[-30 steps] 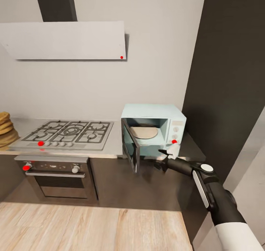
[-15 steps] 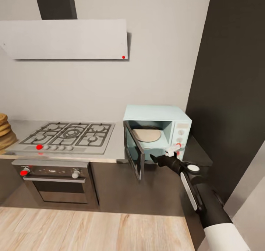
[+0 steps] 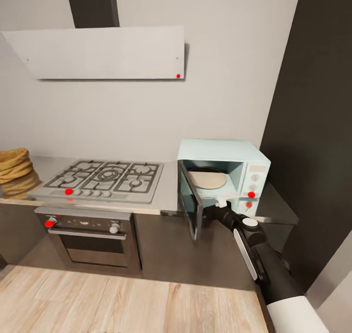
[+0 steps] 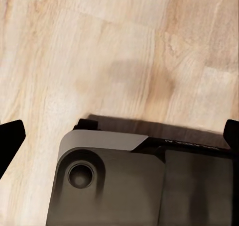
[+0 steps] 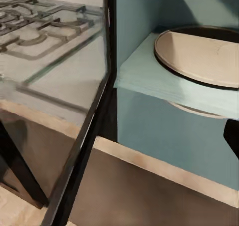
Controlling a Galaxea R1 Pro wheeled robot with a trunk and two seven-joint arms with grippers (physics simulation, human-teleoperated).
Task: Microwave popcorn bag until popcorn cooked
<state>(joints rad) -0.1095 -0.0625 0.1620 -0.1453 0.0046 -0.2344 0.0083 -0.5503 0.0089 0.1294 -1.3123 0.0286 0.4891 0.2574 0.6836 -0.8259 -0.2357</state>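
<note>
Microwave (image 3: pixel 225 174) on countertop (image 3: pixel 168 191), right of steel hob (image 3: pixel 105 179); door (image 3: pixel 190 206) swung open, cream turntable (image 3: pixel 208 179) bare inside. Right gripper (image 3: pixel 221 204) just below cavity opening, beside door; open or clenched, cannot tell. Left gripper (image 4: pixel 119 136) spread wide above wood floor (image 4: pixel 99 52), grasping nothing. Tan bag (image 3: pixel 14 164) at far left of counter.

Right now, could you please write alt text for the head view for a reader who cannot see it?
A mint-blue microwave stands open on the countertop, a round beige plate inside, with the right gripper just in front of the opening. A steel hob and oven sit to its left.
</note>
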